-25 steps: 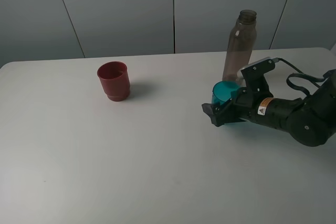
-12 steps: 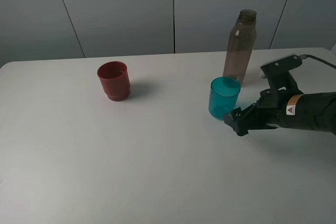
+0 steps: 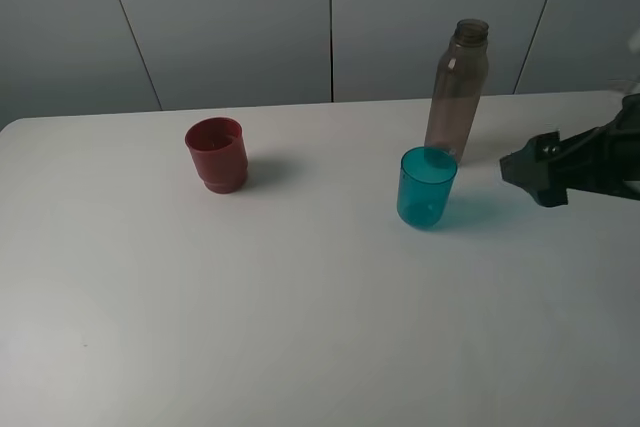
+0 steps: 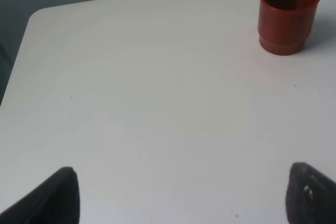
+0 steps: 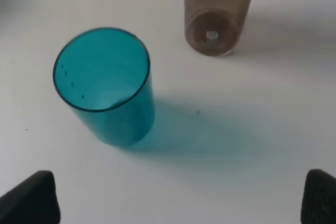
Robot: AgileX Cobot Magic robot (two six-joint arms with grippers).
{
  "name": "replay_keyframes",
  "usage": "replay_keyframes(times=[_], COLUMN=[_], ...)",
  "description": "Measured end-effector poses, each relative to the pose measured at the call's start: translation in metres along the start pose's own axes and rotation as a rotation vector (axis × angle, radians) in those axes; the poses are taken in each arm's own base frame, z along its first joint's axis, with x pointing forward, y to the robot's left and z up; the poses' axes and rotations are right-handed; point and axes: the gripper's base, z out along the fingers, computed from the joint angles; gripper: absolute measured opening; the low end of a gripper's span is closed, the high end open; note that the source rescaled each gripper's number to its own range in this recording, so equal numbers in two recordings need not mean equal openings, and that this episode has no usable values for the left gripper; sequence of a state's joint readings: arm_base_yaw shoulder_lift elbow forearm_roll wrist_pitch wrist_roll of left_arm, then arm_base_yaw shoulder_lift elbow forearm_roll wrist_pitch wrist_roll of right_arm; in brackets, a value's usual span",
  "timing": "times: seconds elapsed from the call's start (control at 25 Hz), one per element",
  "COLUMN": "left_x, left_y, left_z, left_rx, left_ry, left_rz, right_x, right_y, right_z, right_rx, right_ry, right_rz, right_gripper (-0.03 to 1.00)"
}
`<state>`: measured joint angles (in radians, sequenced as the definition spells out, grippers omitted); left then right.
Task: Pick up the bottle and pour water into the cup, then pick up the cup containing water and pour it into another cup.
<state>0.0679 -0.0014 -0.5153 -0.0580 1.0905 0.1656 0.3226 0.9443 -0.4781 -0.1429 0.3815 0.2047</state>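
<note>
- You're looking at another cup (image 3: 216, 153), the dark red one, sitting upright far over on the left of the table (image 3: 250, 327), well apart from everything else.
- Your left gripper (image 4: 181, 192) is showing only its two fingertips in its own wrist view, spread wide with nothing between them; the red cup is lying ahead of it and off to one side.
- Moving to the middle, the cup (image 3: 427, 187), the teal tumbler, is standing upright on the table with nothing gripping it.
- Just behind it the bottle (image 3: 457, 87) is standing upright too, its long axis vertical, neck up, base close beside the tumbler's rim as the high camera sees it.
- At the right edge, your right gripper (image 3: 530, 169) is held well up with its jaws wide apart and empty, pointing toward the tumbler, a clear gap of bare table between them.
- In my judgement this is the arm for either grasp: both tumbler and bottle are lying straight ahead of it, tumbler nearer, bottle just beyond and to the side.
- I can't tell whether there's water in the tumbler.
</note>
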Motion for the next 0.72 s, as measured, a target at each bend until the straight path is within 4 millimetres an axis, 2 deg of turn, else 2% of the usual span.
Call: replay_keyframes(times=[0.16, 0.32, 0.48, 0.72], left_x=[0.000, 0.000, 0.000, 0.000], left_y=[0.000, 0.000, 0.000, 0.000], left_z=[0.000, 0.000, 0.000, 0.000], left_rx=[0.000, 0.000, 0.000, 0.000], left_ry=[0.000, 0.000, 0.000, 0.000], left_rz=[-0.002, -0.002, -0.002, -0.002], right_x=[-0.014, -0.004, 0.019, 0.053], right_y=[-0.005, -0.003, 0.002, -0.002], right_z=[-0.058, -0.104, -0.129, -0.155], right_rx=[0.037, -0.019, -0.103, -0.109], right_ry=[0.037, 0.116, 0.174, 0.015], right_rz=[0.018, 0.039, 0.002, -0.041], right_gripper=[1.00, 1.00, 1.00, 1.00])
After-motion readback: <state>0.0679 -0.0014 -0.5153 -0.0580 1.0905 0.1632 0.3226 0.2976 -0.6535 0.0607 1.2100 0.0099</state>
